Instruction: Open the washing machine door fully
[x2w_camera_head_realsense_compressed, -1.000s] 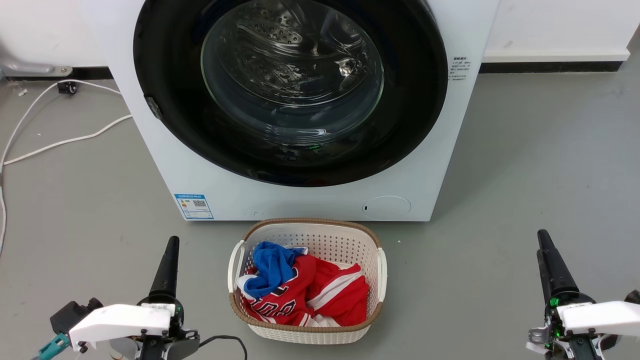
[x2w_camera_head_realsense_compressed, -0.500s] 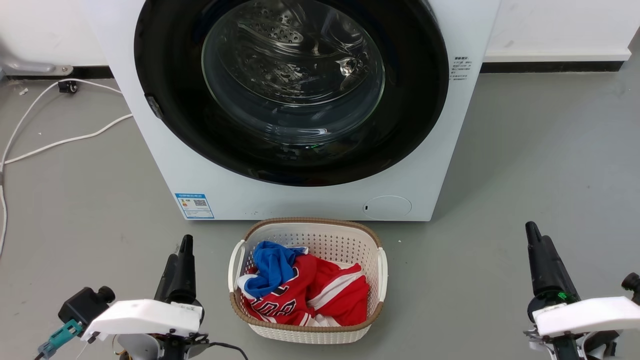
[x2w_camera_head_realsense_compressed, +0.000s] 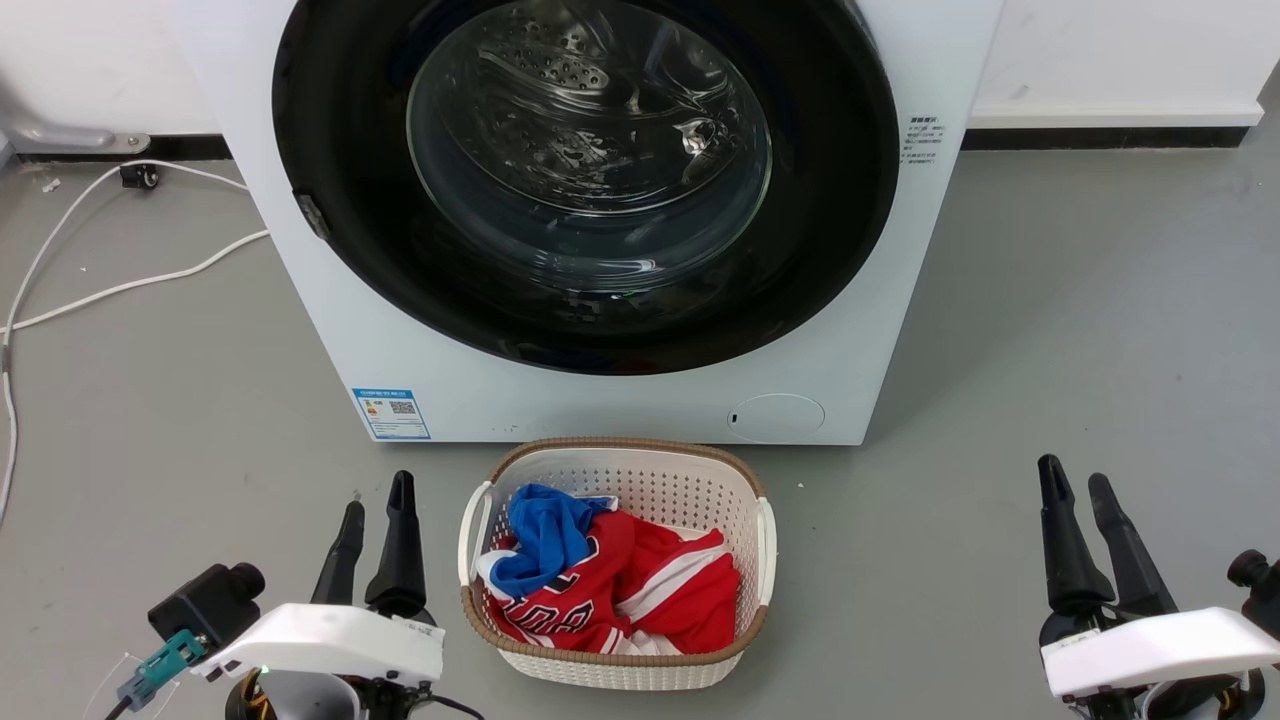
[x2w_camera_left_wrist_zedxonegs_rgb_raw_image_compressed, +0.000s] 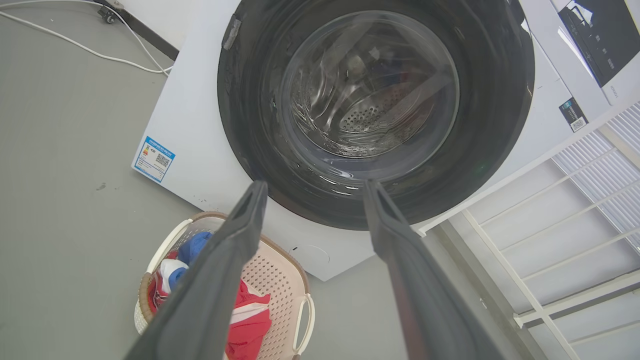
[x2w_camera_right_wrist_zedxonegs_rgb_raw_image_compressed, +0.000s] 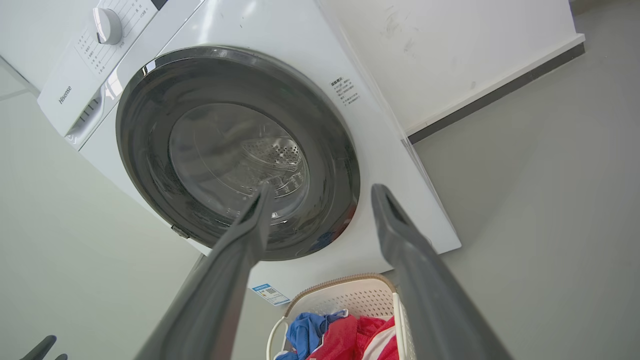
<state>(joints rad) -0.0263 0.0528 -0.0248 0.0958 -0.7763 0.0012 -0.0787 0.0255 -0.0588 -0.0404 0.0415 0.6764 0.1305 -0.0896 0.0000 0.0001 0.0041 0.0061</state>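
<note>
Floor (x2w_camera_head_realsense_compressed: 1080, 300): grey, runs to a white wall at the far side.

Machine (x2w_camera_head_realsense_compressed: 650, 410): white, stands on the floor at centre far, front facing the robot.

Door (x2w_camera_head_realsense_compressed: 590, 150): round, with a black rim around clear glass. It covers most of the machine front and lies flat against it, shut. The perforated drum shows through the glass. There is a small grey fitting on the rim's left edge; I cannot tell what it is.

Basket (x2w_camera_head_realsense_compressed: 660, 490): white with a brown rim, on the floor just in front of the machine, centred below the door. It holds a red garment (x2w_camera_head_realsense_compressed: 660, 590) with a blue one (x2w_camera_head_realsense_compressed: 545, 530) on top at the left.

Left hand (x2w_camera_head_realsense_compressed: 377, 495): near left, just left of the basket, fingers pointing toward the machine. The fingers are apart with a clear gap. It holds nothing and touches nothing, well short of the door. In the left wrist view the gap frames the door's lower rim.

Right hand (x2w_camera_head_realsense_compressed: 1073, 472): near right, well apart from the basket. The fingers are parted about as much. It is empty, with no contact.

Cable (x2w_camera_head_realsense_compressed: 130, 285): white, loose on the floor left of the machine.

Sticker (x2w_camera_head_realsense_compressed: 391, 413): blue and white, at the lower left corner of the machine front.
</note>
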